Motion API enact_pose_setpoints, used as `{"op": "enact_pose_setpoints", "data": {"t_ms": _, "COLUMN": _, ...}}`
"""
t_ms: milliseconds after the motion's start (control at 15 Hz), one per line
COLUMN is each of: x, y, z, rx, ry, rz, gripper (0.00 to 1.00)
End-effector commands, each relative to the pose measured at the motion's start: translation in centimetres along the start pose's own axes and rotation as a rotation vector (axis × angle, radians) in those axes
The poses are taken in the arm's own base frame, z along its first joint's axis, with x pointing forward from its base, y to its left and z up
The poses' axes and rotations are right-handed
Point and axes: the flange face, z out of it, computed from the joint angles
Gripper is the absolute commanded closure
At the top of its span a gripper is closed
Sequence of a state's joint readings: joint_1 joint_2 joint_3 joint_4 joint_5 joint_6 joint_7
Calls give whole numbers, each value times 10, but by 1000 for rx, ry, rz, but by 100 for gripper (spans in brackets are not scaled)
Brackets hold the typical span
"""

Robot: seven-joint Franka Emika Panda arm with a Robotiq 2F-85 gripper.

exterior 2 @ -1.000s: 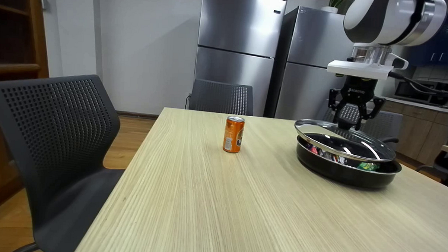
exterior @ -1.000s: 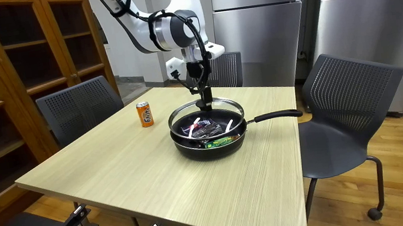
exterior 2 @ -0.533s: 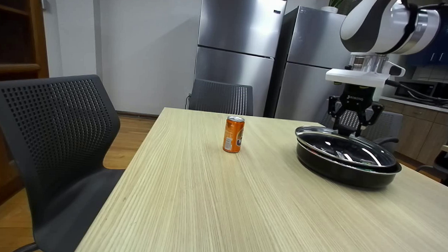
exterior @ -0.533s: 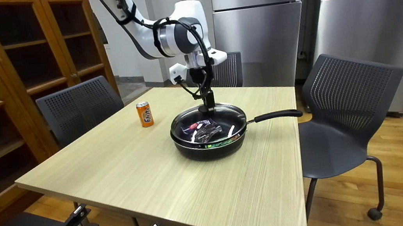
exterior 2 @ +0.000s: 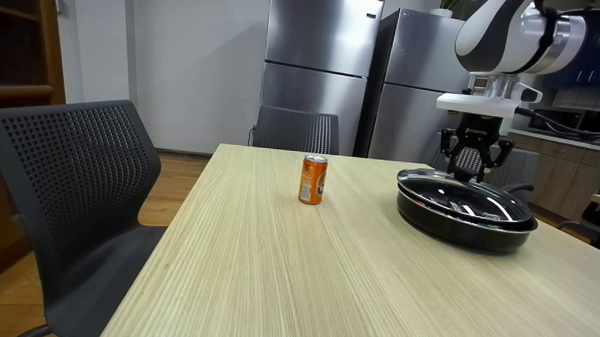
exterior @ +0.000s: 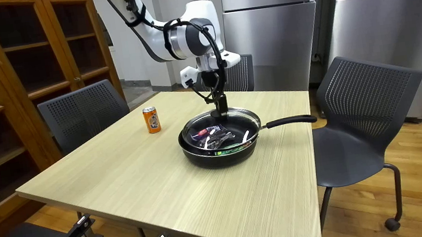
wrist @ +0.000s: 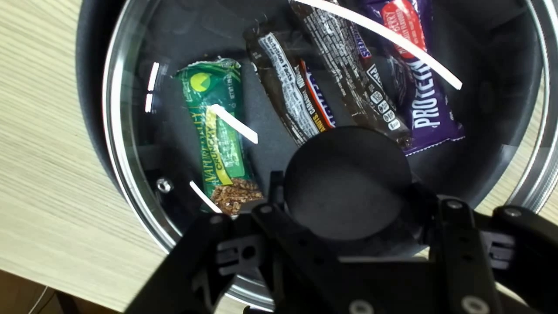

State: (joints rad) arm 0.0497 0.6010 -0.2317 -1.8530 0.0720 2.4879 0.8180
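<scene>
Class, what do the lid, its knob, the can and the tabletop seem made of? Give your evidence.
Lid: probably clear, glossy glass; wrappers show through, under bright reflections.
Knob: matte black, likely plastic; no sharp glints.
Can: printed metal, it seems; bare silvery top.
Tabletop: wood or printed laminate, satin; fine grain lines fit both.

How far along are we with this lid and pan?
Looks done: green, brown and purple wrapped snack bars lie in the round black frying pan. In hand: the claw grips the round black knob of the silver-rimmed glass lid over the pan. Remaining, probably: centring the lid, since one side of the pan peeks out uncovered, then releasing the knob.
</scene>
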Motion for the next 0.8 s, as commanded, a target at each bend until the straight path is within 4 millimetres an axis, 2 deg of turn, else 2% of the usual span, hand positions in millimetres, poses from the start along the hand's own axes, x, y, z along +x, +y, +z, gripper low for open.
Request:
{"op": "enact_pose_setpoints", "data": {"t_ms": 0, "x": 6, "y": -3, "z": -8, "rx": -13, "ry": -14, "rz": 8, "gripper": 61}}
{"op": "enact_pose_setpoints", "data": {"t_ms": 467, "x": 1, "y": 9, "z": -5, "rx": -37, "ry": -66, "rz": -10, "gripper": 61}}
{"op": "enact_pose_setpoints", "data": {"t_ms": 733, "x": -6, "y": 7, "z": -5, "rx": -31, "ry": -88, "rz": -19, "gripper": 61}}
